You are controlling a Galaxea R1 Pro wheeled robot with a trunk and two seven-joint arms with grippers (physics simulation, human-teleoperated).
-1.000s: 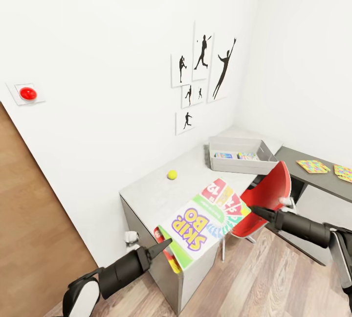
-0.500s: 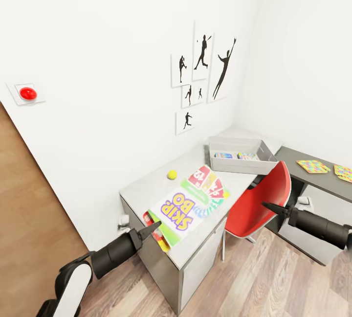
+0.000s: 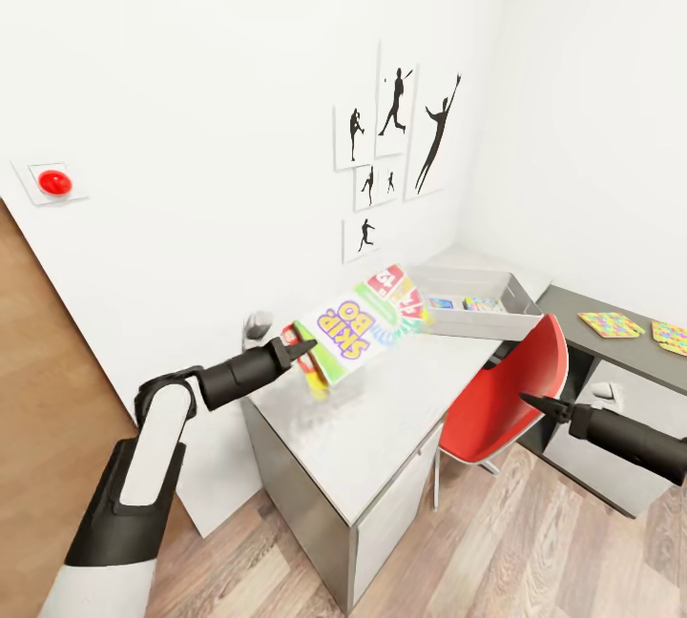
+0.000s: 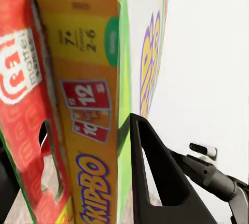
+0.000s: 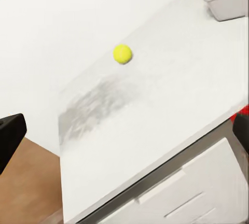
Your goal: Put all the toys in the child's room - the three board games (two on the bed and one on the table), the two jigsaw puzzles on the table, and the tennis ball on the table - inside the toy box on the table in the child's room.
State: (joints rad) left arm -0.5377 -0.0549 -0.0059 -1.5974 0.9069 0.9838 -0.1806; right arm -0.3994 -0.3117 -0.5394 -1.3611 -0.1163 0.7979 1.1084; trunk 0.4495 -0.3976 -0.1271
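Skip-Bo box (image 3: 358, 327), now higher over pale table (image 3: 382, 427), gripped by left hand (image 3: 303, 349); right hand (image 3: 530, 402) state unclear.

Skip-Bo box (image 3: 358, 327) tilted above table (image 3: 401, 427), near toy box (image 3: 496, 318).

The left arm (image 3: 143, 465) has a white, rounded outer shell along its long links, with black at the joint and along the inner edge. Its forearm is a matte black cylinder that narrows toward the left gripper (image 3: 298, 349), whose fingers are black, pointed and wedge-shaped. A small pale grey block sits beside that wrist. The right arm (image 3: 625, 439) shows a matching black cylindrical forearm, a light grey piece at the wrist, and the tapered black right gripper (image 3: 530, 401).
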